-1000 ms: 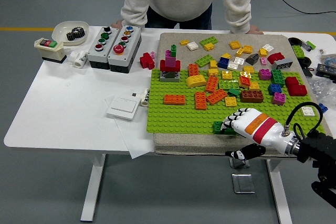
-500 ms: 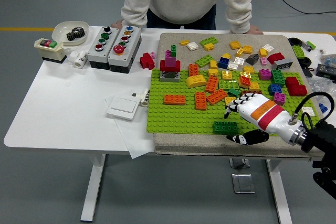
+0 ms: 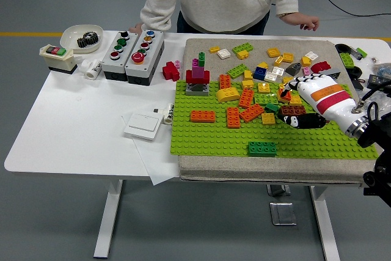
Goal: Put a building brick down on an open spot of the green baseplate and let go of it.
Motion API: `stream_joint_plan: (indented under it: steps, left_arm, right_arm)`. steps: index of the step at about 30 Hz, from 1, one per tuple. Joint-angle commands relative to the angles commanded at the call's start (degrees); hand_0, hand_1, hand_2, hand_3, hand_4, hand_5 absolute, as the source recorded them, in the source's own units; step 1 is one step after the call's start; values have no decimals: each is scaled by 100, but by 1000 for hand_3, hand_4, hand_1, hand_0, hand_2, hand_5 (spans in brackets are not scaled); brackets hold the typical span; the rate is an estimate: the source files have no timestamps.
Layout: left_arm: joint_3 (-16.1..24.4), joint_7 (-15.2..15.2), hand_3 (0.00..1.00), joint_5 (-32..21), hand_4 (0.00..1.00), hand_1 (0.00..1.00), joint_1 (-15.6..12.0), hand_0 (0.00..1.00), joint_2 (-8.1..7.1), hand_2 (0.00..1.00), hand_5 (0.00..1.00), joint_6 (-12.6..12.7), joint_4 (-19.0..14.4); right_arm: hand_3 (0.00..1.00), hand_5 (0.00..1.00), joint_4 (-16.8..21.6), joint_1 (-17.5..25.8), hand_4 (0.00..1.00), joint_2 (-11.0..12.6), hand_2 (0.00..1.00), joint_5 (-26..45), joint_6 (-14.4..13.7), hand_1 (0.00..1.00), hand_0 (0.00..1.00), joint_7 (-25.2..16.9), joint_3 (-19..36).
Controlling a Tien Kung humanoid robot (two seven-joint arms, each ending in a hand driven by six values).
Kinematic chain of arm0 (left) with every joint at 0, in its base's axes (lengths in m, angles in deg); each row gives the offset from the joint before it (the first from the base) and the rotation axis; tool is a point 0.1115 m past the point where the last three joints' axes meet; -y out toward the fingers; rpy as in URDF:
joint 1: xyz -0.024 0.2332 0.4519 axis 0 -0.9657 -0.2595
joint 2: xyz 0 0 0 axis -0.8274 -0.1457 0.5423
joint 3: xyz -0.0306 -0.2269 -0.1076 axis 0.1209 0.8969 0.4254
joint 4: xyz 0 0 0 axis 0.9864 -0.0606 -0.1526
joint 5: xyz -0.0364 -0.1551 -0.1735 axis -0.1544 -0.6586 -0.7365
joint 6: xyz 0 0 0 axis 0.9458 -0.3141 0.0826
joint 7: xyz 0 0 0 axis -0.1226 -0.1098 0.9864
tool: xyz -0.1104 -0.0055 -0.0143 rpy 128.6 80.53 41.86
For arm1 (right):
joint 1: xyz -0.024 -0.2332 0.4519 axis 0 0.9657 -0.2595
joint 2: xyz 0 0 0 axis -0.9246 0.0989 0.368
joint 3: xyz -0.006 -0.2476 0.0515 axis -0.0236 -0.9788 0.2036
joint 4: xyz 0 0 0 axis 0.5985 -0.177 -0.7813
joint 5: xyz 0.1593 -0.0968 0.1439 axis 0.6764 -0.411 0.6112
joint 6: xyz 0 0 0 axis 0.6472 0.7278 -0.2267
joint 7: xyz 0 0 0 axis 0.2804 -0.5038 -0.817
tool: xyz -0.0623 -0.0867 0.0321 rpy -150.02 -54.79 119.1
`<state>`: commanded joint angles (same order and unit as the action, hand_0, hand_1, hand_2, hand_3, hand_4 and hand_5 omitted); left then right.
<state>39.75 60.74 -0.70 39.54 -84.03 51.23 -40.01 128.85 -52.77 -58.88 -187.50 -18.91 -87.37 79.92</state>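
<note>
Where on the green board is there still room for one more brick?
The green baseplate is bare along its near edge, left and right of the dark green brick, and at its left side below the orange brick. The far half is crowded with bricks, and the right robot hand hovers over it.

High head view over white table (image 3: 79,120)

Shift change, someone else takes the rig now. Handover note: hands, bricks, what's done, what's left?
Right hand: open, empty, over the brick cluster at the green baseplate's far right. Left hand: not in view.
Dark green brick: sits alone on an open spot near the baseplate's front edge, nothing touching it.
Done: brick placed and released.
Left: nothing on this brick; loose bricks remain on the mat beyond the baseplate. A person stands at the far side, one hand above the table.
</note>
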Motion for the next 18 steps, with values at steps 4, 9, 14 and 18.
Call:
stream_joint_plan:
  steps: [4,9,14,18]
  left_arm:
    - [6,-4,689,14,787,761,6,747,-8,793,745,0,-2]
    - [4,-5,689,3,787,760,11,748,-6,793,745,3,-4]
    - [2,-6,688,-3,787,760,14,748,-4,793,745,5,-7]
    - [0,-5,688,-6,787,760,15,748,-5,793,745,4,-9]
  right_arm:
    - [609,457,-529,-214,838,-99,715,-55,112,649,681,68,-99]
    - [611,460,-1075,-459,840,-233,718,-179,260,653,681,101,-238]
    - [612,453,-1499,-664,843,-395,719,-183,387,654,683,138,-329]
    - [612,453,-1639,-735,843,-473,719,-191,466,654,683,169,-351]
